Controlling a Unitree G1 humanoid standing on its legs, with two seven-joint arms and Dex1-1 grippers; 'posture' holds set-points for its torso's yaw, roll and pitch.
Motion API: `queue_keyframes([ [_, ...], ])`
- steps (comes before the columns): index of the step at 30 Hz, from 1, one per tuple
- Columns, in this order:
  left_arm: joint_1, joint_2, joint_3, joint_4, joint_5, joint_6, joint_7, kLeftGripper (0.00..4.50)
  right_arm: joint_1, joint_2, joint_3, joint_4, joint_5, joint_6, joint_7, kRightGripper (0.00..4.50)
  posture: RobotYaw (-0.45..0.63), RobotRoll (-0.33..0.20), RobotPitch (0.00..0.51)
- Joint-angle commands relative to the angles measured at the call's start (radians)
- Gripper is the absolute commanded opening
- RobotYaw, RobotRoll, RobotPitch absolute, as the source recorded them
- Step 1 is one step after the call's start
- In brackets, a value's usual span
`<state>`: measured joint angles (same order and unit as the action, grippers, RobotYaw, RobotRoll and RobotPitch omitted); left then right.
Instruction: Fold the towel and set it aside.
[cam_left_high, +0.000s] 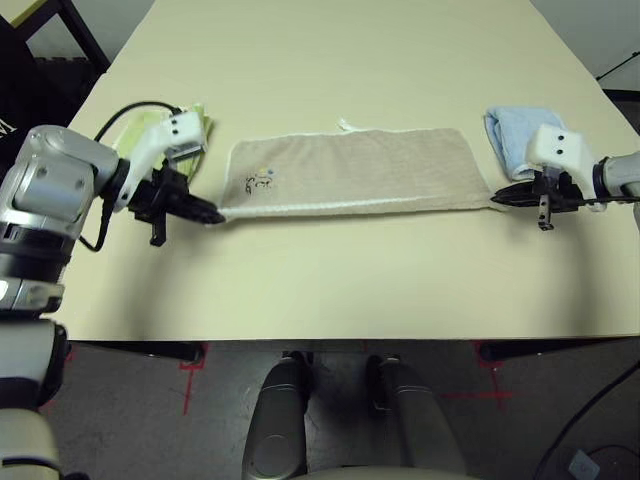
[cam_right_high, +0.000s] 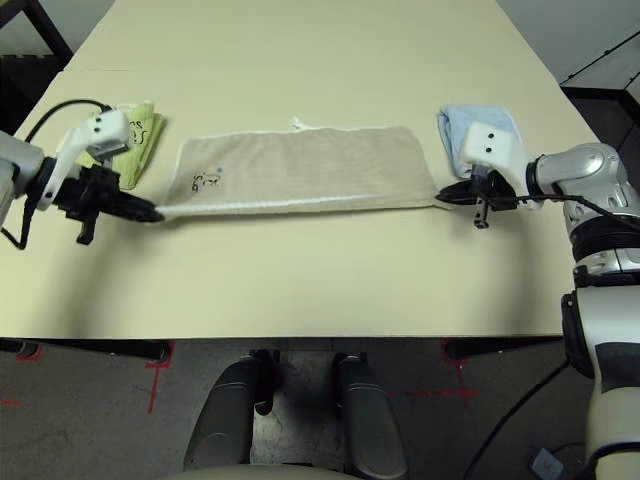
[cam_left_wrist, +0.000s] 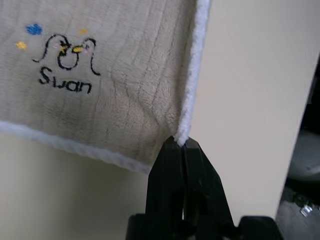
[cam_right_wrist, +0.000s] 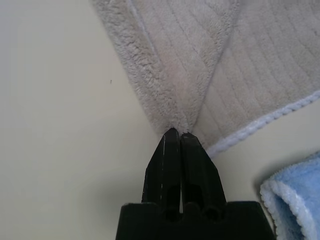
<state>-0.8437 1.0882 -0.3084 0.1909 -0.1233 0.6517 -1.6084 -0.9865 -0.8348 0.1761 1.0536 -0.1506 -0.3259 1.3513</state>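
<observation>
On the cream table (cam_left_high: 330, 290), the beige terry towel with white edging (cam_left_high: 360, 170) is seen spread out, not yet folded, its near corners pinched by the closed left gripper (cam_left_high: 212, 214) and right gripper (cam_left_high: 499, 199), with folding and setting aside judged outstanding.

The towel (cam_left_high: 360, 165) is beige with white stitched edging and a dark embroidered "Swan" mark (cam_left_wrist: 65, 62) dotted blue and yellow. A yellow-green towel (cam_right_high: 135, 135) lies far left, a light blue towel (cam_left_high: 515, 135) far right, on the cream table (cam_left_high: 320, 280).
</observation>
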Motion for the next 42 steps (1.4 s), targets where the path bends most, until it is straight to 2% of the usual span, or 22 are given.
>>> queue_keyframes([
  [1,0.038,0.064,-0.031,-0.031,-0.023,-0.008,-0.006,0.02,0.025,-0.045,0.021,0.000,-0.027,0.001,0.040,0.00,0.09,0.000,0.217],
  [6,0.043,0.084,-0.063,0.018,0.014,-0.102,-0.006,0.02,0.062,-0.063,0.018,-0.086,0.012,0.066,0.173,0.00,0.10,0.000,0.218],
  [11,-0.025,0.047,-0.090,0.165,0.095,-0.226,-0.006,0.02,0.119,-0.084,0.004,-0.207,0.048,0.150,0.229,0.00,0.09,0.000,0.216],
  [21,-0.110,0.074,-0.199,0.232,0.044,-0.298,-0.006,0.02,0.167,-0.119,0.016,-0.268,0.039,0.159,0.203,0.00,0.09,0.000,0.212],
  [24,-0.158,0.032,-0.188,0.299,0.080,-0.317,-0.006,0.02,0.143,-0.109,0.008,-0.251,0.041,0.155,0.171,0.00,0.09,0.000,0.209],
  [34,-0.415,-0.117,-0.144,0.635,0.223,-0.434,0.062,0.02,-0.005,-0.073,-0.026,-0.085,0.071,0.184,0.049,0.00,0.10,0.000,0.204],
  [42,-0.509,-0.212,-0.114,0.853,0.306,-0.497,0.228,0.02,-0.068,-0.014,-0.008,0.016,0.012,0.127,-0.212,0.00,0.10,0.000,0.207],
])
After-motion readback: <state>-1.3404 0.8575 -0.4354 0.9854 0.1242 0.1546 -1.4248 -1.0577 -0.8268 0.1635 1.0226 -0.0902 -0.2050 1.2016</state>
